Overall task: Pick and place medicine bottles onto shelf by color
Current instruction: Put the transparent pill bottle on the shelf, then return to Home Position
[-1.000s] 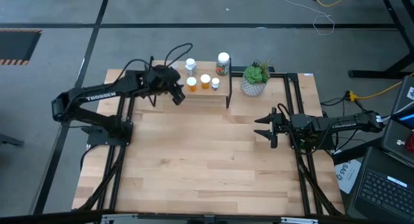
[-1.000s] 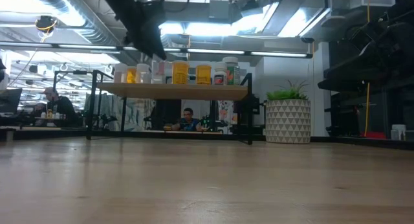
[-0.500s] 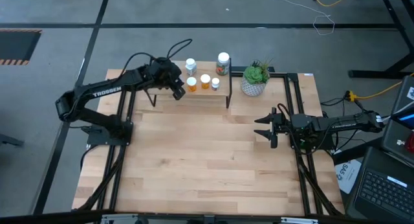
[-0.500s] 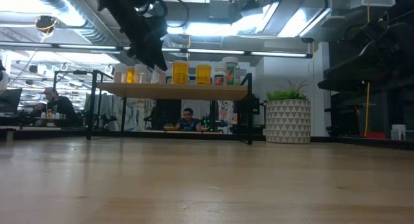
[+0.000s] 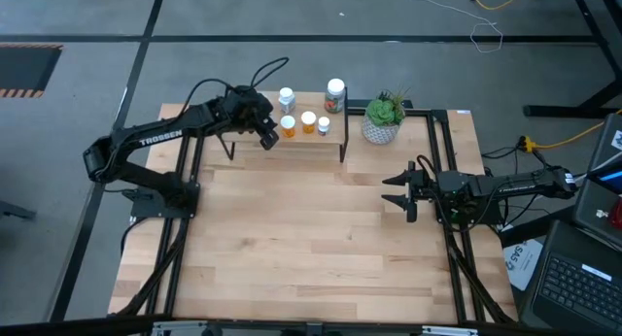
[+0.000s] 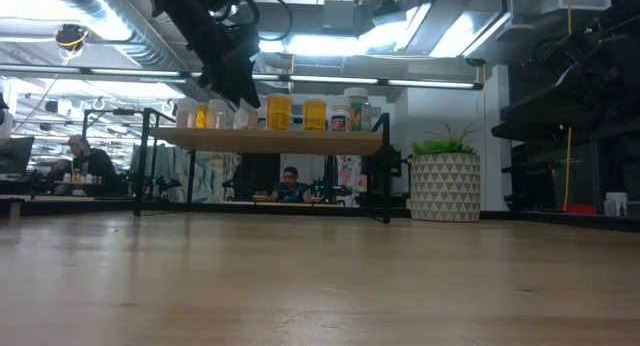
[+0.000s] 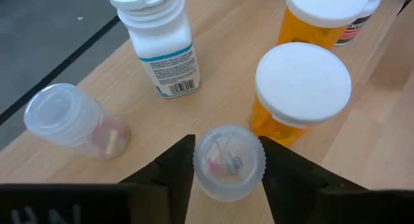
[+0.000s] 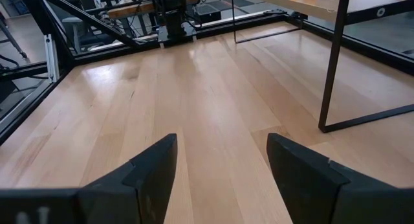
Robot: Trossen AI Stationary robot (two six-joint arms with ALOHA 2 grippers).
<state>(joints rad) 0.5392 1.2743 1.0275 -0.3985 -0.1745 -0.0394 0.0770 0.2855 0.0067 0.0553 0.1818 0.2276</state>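
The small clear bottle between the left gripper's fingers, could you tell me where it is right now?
The clear bottle stands on the shelf at its left end, between the left gripper's fingers, beside an orange bottle.

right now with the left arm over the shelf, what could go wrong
The left gripper has a clear bottle between its fingers, close beside an orange bottle; pulling back carelessly could knock that one over.

If the clear bottle is not fully seated on the shelf, it may tip as the fingers part.

Another clear bottle and a white bottle stand near, so a sideways swing might topple them.
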